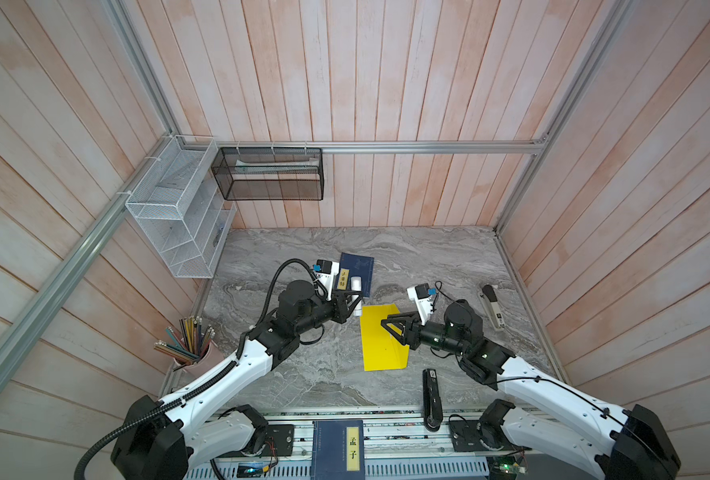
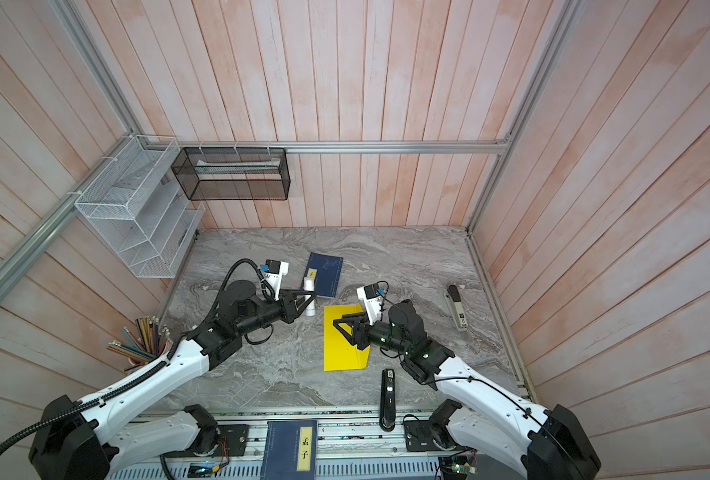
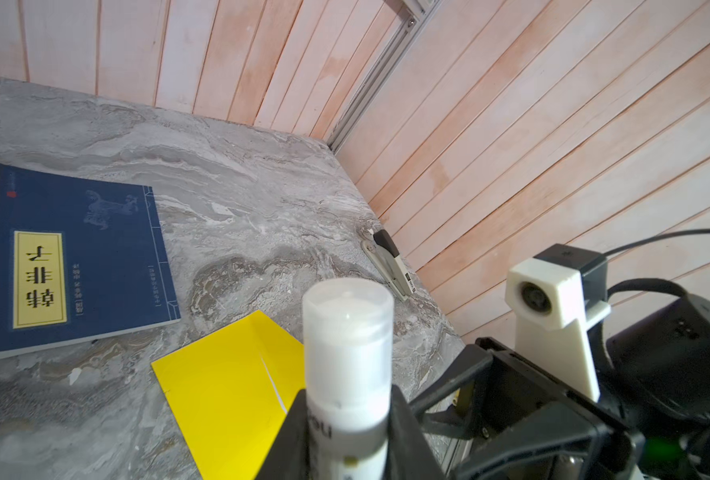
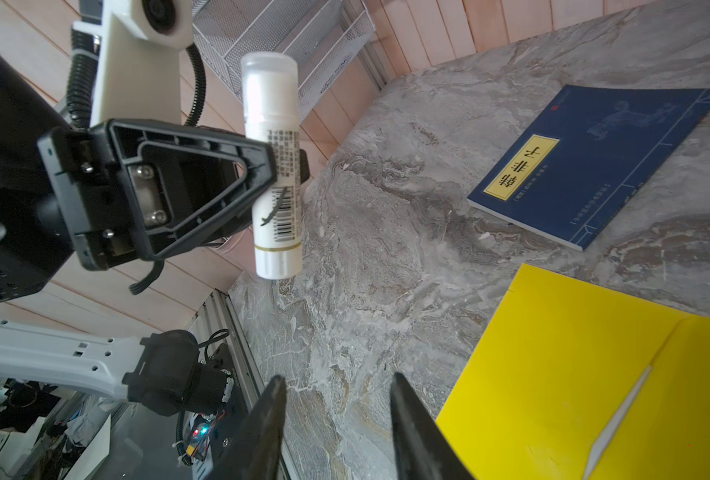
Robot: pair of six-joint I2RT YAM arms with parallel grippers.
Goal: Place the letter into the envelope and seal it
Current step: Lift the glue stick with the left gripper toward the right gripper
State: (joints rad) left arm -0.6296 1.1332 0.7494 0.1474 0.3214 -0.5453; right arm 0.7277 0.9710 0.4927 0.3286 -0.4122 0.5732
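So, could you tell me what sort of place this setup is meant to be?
Probably a mock desk or stationery workspace: a cup of pencils, wire organizers on the wall, and a dark blue book on the marble-look tabletop.

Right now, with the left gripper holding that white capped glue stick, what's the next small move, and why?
Probably the open right gripper should come in and pull the translucent cap off the white glue stick, which the left gripper holds clear of the table; the flat yellow paper envelope cannot be glued until then.
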